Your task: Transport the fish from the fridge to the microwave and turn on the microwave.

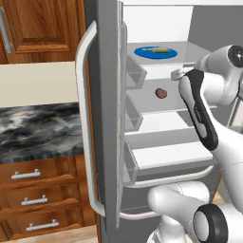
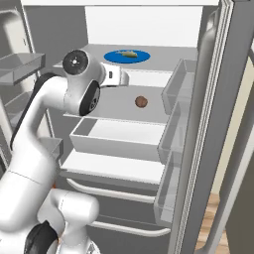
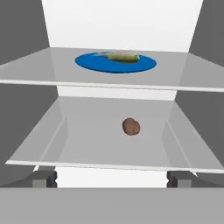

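Upper shelf (image 3: 183, 76) carries plate (image 3: 92, 62); lower shelf (image 3: 87, 140) the lump (image 3: 131, 126).

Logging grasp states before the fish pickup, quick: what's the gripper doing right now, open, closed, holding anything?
Gripper: open, fingertips spread wide, holding nothing; the fish lies on the blue plate.

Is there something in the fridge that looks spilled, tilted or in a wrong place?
Nothing stands out. The fish lies flat on the blue plate on the upper shelf, and the brown lump sits alone on the shelf below. The fridge door is open, shelves level, no spill. The gripper is open before the lower shelf.
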